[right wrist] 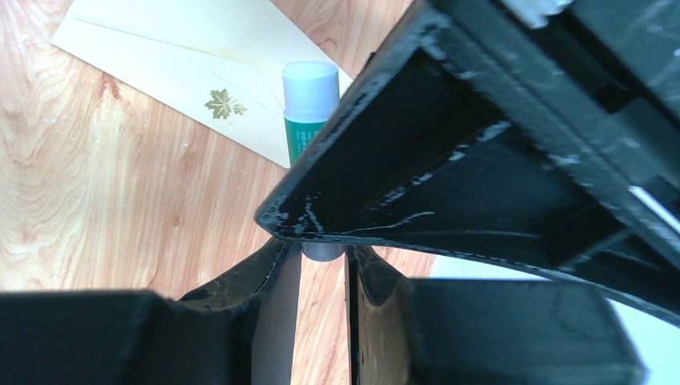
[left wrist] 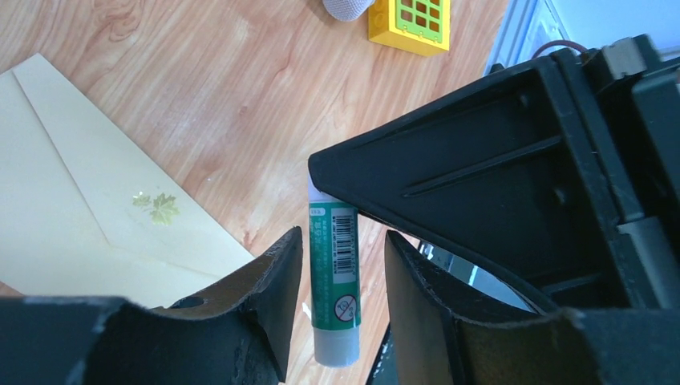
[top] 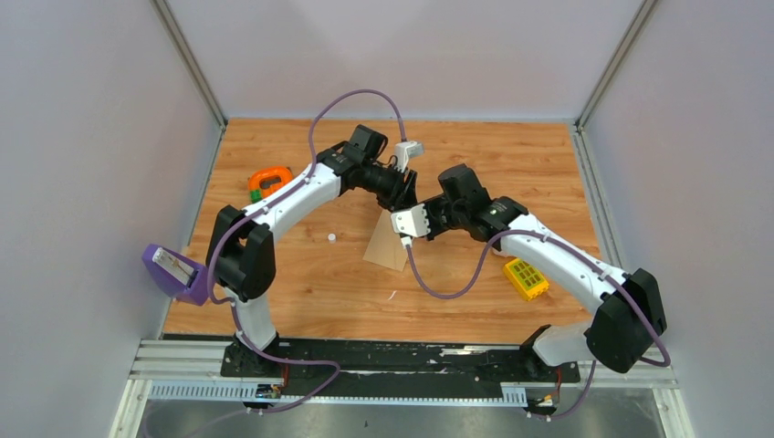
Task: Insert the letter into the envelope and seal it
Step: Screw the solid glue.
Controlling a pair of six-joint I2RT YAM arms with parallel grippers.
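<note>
Two grippers meet on one green-labelled glue stick (left wrist: 334, 281). The right gripper (right wrist: 323, 255) is clamped on one end. The left gripper (left wrist: 341, 245) straddles it, jaws apart. A barcode (left wrist: 345, 228) shows, but the print is unreadable. The envelope (left wrist: 72, 216), with a gold maple leaf (left wrist: 163, 207), lies on the table (left wrist: 240, 96).

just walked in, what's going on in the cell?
Both arms meet above the envelope. The right gripper is clamped on one end of a green glue stick, and the left gripper straddles the stick's other end with jaws open, gaps on both sides. The envelope lies flat on the table, seam side up, with a gold leaf mark. No letter is visible, so I can't tell whether it is already inside.
</note>
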